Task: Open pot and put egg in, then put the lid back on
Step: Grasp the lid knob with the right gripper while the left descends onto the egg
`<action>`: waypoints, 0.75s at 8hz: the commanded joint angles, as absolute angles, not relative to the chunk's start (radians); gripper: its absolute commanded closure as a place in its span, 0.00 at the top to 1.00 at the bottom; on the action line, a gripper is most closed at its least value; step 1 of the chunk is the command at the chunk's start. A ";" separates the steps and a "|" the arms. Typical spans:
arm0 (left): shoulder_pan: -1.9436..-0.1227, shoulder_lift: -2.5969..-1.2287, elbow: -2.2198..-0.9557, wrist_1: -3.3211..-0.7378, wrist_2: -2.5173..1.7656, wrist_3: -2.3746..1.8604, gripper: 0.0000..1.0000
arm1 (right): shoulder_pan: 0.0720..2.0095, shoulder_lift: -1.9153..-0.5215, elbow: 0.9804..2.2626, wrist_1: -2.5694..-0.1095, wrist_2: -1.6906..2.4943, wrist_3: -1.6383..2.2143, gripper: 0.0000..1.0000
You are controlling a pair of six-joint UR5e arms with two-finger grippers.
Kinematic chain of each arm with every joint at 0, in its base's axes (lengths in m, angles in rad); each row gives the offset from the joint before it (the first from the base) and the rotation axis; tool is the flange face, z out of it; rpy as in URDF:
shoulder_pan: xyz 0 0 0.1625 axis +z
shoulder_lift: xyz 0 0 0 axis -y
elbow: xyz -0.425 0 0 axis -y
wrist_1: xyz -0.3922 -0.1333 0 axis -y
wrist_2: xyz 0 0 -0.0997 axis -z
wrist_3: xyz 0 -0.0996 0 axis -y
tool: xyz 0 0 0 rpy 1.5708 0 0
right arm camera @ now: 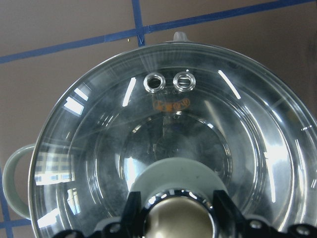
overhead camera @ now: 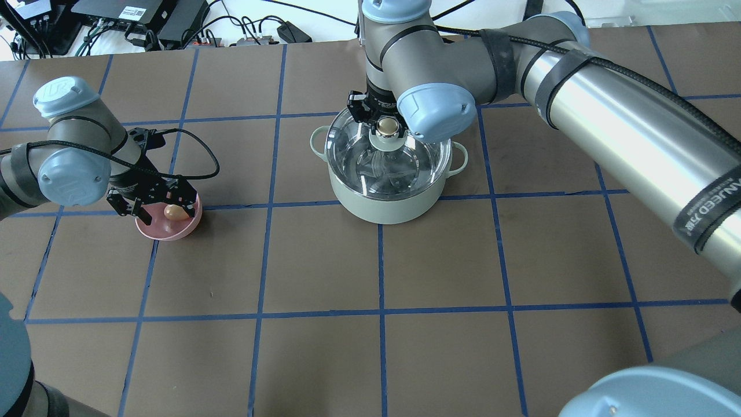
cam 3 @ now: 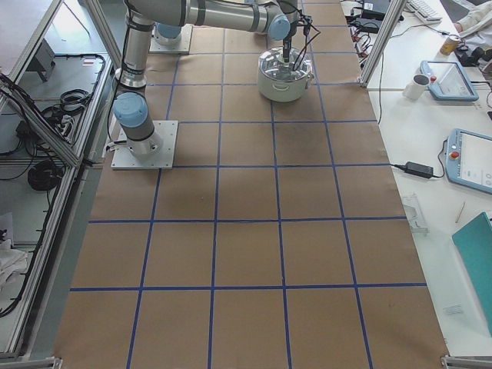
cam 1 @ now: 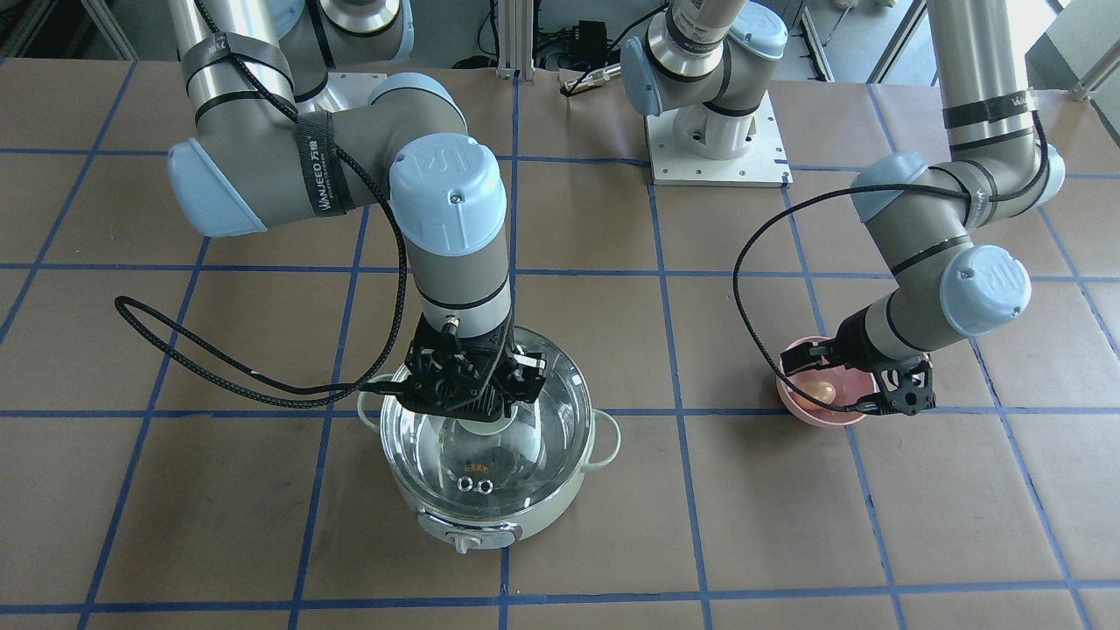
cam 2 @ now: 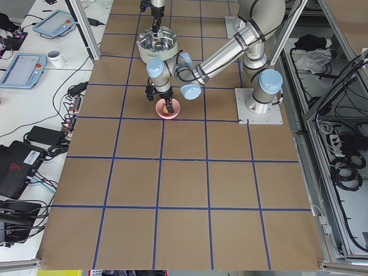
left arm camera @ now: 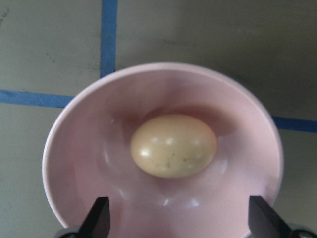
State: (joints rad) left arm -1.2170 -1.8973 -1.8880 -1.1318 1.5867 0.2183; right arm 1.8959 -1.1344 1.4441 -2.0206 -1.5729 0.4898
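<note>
The mint-green pot (overhead camera: 382,205) stands mid-table with the glass lid (overhead camera: 417,168) on it, as far as I can tell. My right gripper (overhead camera: 386,124) comes straight down over the lid. In the right wrist view its fingers (right arm camera: 133,208) press both sides of the beige knob (right arm camera: 178,223). The tan egg (left arm camera: 173,145) lies in a pink bowl (left arm camera: 74,148). My left gripper (left arm camera: 181,220) hovers just above the bowl, open and empty, with a finger on each side of the egg (overhead camera: 172,212).
The pot's control knob (cam 1: 466,543) faces away from the robot. Its loop handles (cam 1: 608,437) stick out at both sides. Brown paper with blue tape lines covers the table (overhead camera: 370,324). The right arm's cable (cam 1: 219,367) hangs near the pot.
</note>
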 commanded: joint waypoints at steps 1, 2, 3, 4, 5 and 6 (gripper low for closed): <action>-1.215 -1.927 -1.885 -1.128 1.585 0.224 0.97 | 1.896 -1.140 1.427 -2.011 -1.575 0.451 0.00; -1.215 -1.927 -1.884 -1.127 1.585 0.224 0.97 | 1.896 -1.152 1.405 -2.008 -1.577 0.449 0.00; -1.213 -1.928 -1.884 -1.124 1.586 0.224 0.97 | 1.882 -1.163 1.382 -1.953 -1.577 0.440 0.00; -1.213 -1.933 -1.884 -1.123 1.588 0.224 0.97 | 1.865 -1.193 1.370 -1.907 -1.577 0.395 0.00; -1.213 -1.936 -1.882 -1.121 1.595 0.225 0.97 | 1.820 -1.216 1.371 -1.866 -1.575 0.332 0.00; -1.213 -1.936 -1.882 -1.086 1.621 0.227 0.98 | 1.754 -1.241 1.373 -1.824 -1.572 0.243 0.00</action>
